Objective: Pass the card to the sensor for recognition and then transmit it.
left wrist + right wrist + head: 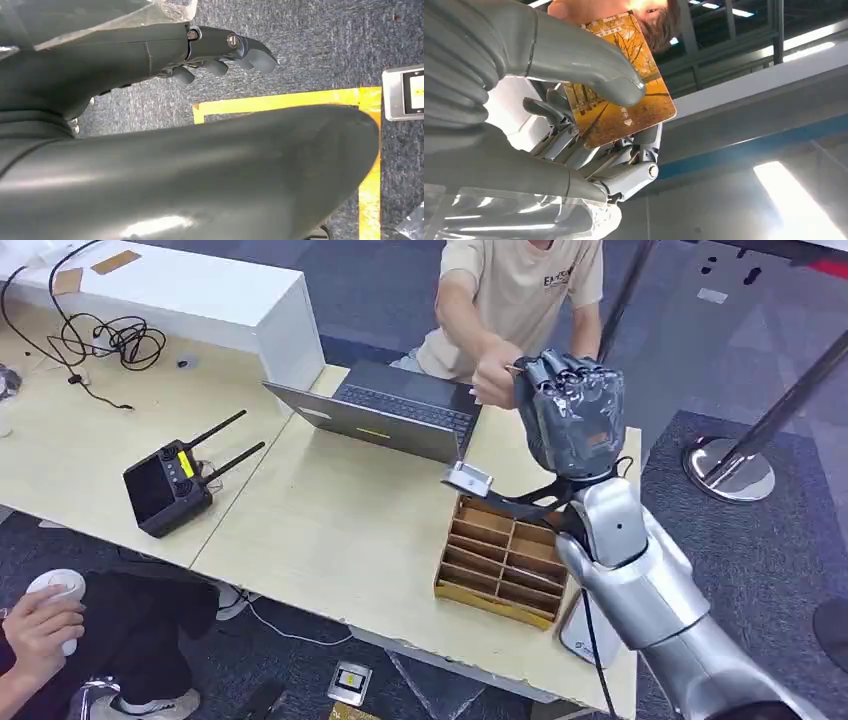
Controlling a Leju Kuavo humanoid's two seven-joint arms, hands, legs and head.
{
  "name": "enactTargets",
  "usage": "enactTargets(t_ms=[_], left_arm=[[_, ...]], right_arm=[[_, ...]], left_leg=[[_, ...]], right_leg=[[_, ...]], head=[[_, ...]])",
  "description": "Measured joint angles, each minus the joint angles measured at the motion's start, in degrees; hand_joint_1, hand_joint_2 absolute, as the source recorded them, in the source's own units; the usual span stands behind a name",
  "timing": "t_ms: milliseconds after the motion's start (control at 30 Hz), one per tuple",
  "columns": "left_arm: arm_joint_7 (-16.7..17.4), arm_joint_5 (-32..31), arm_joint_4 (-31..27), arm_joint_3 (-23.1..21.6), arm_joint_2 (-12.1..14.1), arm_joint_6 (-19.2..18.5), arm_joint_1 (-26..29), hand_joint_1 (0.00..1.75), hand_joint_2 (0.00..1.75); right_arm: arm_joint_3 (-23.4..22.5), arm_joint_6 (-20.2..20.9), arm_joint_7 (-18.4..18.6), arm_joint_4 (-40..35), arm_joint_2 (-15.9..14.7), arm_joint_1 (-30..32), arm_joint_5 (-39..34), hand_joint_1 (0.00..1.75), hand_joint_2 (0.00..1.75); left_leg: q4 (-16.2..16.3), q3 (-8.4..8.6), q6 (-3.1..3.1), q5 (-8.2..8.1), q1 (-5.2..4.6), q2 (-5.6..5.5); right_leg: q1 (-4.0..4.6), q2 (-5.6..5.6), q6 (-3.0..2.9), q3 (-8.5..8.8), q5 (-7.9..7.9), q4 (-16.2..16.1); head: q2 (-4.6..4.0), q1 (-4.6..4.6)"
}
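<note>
Right hand raised above the table's far edge, past the divided box, fingers closed round the card. Thumb pressed flat on the card's orange printed face, other fingers behind it, so pinched rather than cupped; probably held that way to leave one end sticking out for taking. In the head view, a sliver of card edge showing at the top of the hand, right against a person's hand reaching over the laptop. Looks like the hand-over stage, though whether that hand has hold of the card cannot be told. Small silver wrist camera just below the raised hand, on the arm's bracket. Left hand hanging low over carpet, fingers loosely apart, holding nothing.
</note>
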Motion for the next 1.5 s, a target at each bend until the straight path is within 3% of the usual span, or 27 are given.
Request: enactTargets(t_ms=[433,467,500,533,567,800,1167,1200,1433,1467,1500], left_arm=[[0.55,-0.94,0.00,-0.07,-0.13,-0.09,-0.26,0.00,0.00],[0.55,-0.96,0.00,-0.07,-0.13,-0.09,-0.26,0.00,0.00],[0.55,-1.01,0.00,-0.07,-0.13,-0.09,-0.26,0.00,0.00],[0.55,-1.09,0.00,-0.07,-0.13,-0.09,-0.26,0.00,0.00],[0.57,-1.33,0.00,-0.07,-0.13,-0.09,-0.27,0.00,0.00],[0.83,-1.86,0.00,-0.11,-0.17,-0.22,-0.34,0.00,0.00],[0.59,-1.73,0.00,-0.15,-0.17,-0.17,-0.32,0.00,0.00],[0.59,-1.68,0.00,-0.15,-0.17,-0.17,-0.31,0.00,0.00],[0.29,-0.75,0.02,-0.15,-0.11,0.15,-0.03,0.00,0.00],[-0.05,-0.55,0.02,-0.15,-0.07,0.18,0.07,0.00,0.00],[-0.35,-0.30,0.02,-0.15,-0.04,0.24,0.19,0.00,0.00]], right_arm=[[-1.71,0.00,-3.54,4.61,2.10,0.25,1.95,1.75,1.75],[-1.73,0.00,-3.56,4.98,2.23,0.30,1.95,0.58,1.75],[-1.71,0.00,-3.56,5.38,2.25,0.35,1.90,0.00,1.75],[-1.71,0.00,-3.56,5.75,2.34,0.36,1.71,0.00,1.75],[-1.68,0.00,-3.52,6.26,2.40,0.35,1.03,0.00,0.00],[-1.42,0.00,-4.46,10.65,3.19,0.10,-9.83,0.00,0.00],[-1.12,0.65,-3.68,12.81,3.19,-0.30,-16.98,0.00,0.00],[-1.09,1.03,-3.32,12.50,3.06,-0.27,-17.90,0.00,1.75],[-1.20,4.04,-2.27,7.48,0.79,1.13,-23.55,0.00,1.75],[-1.25,5.03,-1.92,5.77,0.19,1.93,-25.01,0.00,0.00],[-1.38,6.09,-1.62,4.05,-0.59,2.79,-26.59,0.00,0.00]], left_leg=[[0.00,-0.04,0.00,-0.01,0.00,0.00],[0.00,-0.04,0.00,-0.01,0.00,0.00],[0.00,-0.05,0.00,-0.01,0.00,0.00],[0.00,-0.05,0.00,-0.01,0.00,0.00],[0.00,-0.04,0.00,-0.01,0.00,0.00],[0.00,-0.03,0.00,0.00,0.00,0.00],[0.00,-0.02,0.00,0.00,0.00,0.00],[0.00,-0.02,0.00,0.00,0.00,0.01],[0.02,0.01,0.00,0.00,0.00,0.01],[0.02,0.01,0.00,0.00,0.00,0.01],[0.03,0.01,0.00,-0.01,0.00,0.00]], right_leg=[[0.00,0.00,0.00,-0.04,-0.01,0.00],[0.00,0.00,0.00,-0.04,-0.01,0.00],[0.00,0.00,0.00,-0.04,-0.01,0.00],[0.00,0.00,0.00,-0.05,-0.01,0.00],[0.00,0.00,0.00,-0.05,0.00,0.00],[0.00,0.00,0.00,-0.03,0.00,0.00],[0.00,0.00,0.00,-0.04,0.00,0.01],[0.00,0.00,0.00,-0.04,0.00,0.01],[0.00,0.00,0.00,-0.04,0.00,0.01],[0.00,0.00,0.00,-0.04,0.00,0.01],[0.00,0.00,0.00,-0.03,0.00,0.01]], head=[[0.00,0.00],[0.00,0.00],[0.00,-0.02],[0.00,0.00],[0.00,-0.02],[0.00,0.00],[0.00,0.00],[0.00,0.00],[0.00,0.00],[0.00,-0.02],[0.00,0.00]])
